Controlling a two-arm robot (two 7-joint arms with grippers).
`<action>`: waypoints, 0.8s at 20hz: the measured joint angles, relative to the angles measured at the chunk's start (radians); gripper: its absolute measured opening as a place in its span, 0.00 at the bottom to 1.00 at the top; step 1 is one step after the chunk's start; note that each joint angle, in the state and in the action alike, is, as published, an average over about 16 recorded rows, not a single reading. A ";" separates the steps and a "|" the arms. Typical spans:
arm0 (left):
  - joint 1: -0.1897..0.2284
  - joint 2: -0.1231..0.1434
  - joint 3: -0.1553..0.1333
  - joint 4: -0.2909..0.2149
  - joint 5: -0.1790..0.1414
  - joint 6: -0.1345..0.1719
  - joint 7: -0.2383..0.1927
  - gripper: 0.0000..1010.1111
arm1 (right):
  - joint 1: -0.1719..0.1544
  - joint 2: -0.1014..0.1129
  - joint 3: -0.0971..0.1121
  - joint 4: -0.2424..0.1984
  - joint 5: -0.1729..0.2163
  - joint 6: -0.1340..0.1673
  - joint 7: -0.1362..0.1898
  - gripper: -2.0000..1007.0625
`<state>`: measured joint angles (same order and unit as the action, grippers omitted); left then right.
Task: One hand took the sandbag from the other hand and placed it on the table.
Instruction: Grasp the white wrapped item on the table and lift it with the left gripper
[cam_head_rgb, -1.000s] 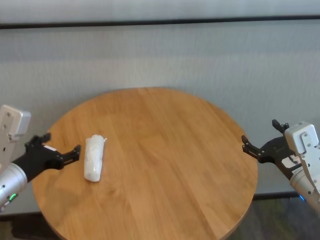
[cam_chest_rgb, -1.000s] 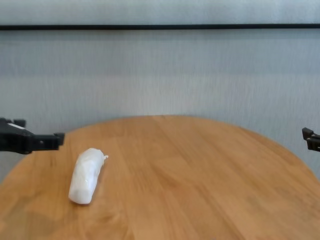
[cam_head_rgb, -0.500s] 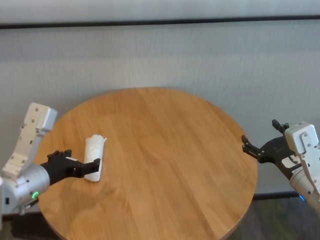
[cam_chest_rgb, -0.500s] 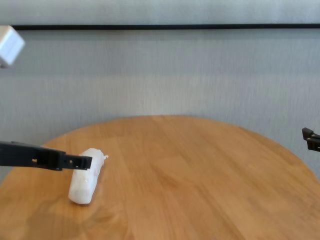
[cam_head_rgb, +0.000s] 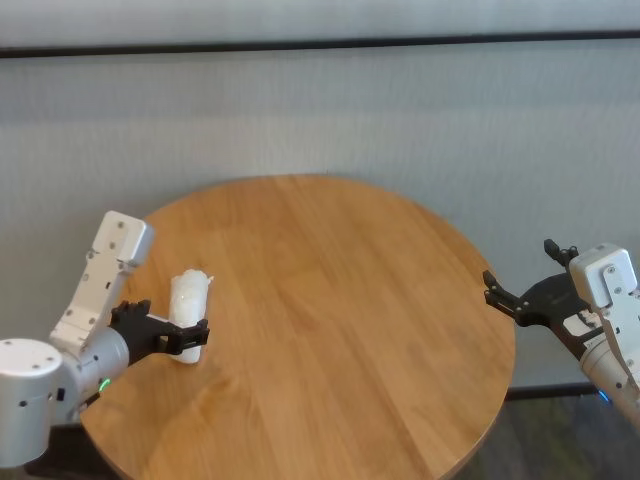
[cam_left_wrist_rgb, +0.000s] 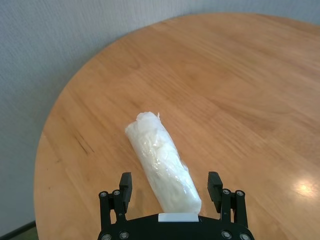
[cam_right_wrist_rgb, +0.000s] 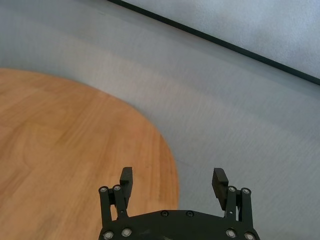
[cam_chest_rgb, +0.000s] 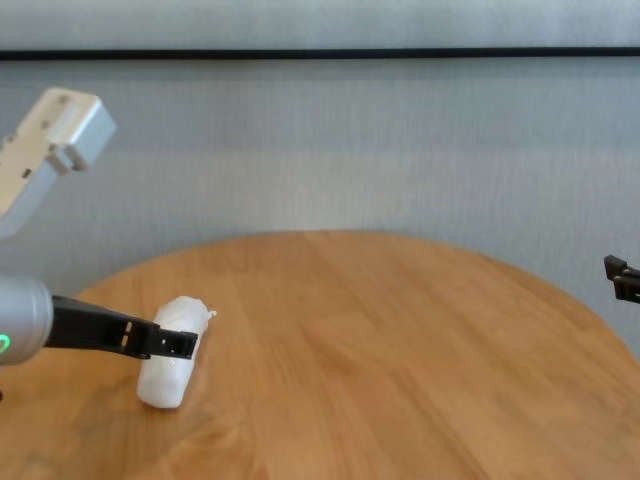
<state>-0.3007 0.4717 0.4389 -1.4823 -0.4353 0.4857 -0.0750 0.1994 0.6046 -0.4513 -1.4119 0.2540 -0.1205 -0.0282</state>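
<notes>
The left gripper (cam_left_wrist_rgb: 170, 186) has moved in from the bench's (cam_head_rgb: 330, 300) left edge and now straddles the near end of the sandbag (cam_head_rgb: 187, 313), jaws spread wide on either side, not yet closed on it. The sandbag lies flat on the bench's left side, where it was before. The right gripper (cam_right_wrist_rgb: 173, 181) stays parked off the right edge, jaws open.

A small lumpy white sandbag (cam_head_rgb: 187, 314), wrapped in clear plastic, is laid flat on the round wooden table (cam_head_rgb: 330, 330), near its left edge, knotted end pointing far.
</notes>
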 joint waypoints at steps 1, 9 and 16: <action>-0.007 -0.007 0.005 0.011 0.010 0.003 0.005 0.99 | 0.000 0.000 0.000 0.000 0.000 0.000 0.000 0.99; -0.061 -0.048 0.031 0.094 0.065 0.023 0.014 0.99 | 0.000 0.000 0.000 0.000 0.000 0.000 0.000 0.99; -0.089 -0.069 0.040 0.139 0.086 0.049 0.002 0.99 | 0.000 0.000 0.000 0.000 0.000 0.000 0.000 0.99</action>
<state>-0.3897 0.4024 0.4794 -1.3434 -0.3490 0.5351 -0.0732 0.1994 0.6046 -0.4513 -1.4119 0.2540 -0.1205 -0.0282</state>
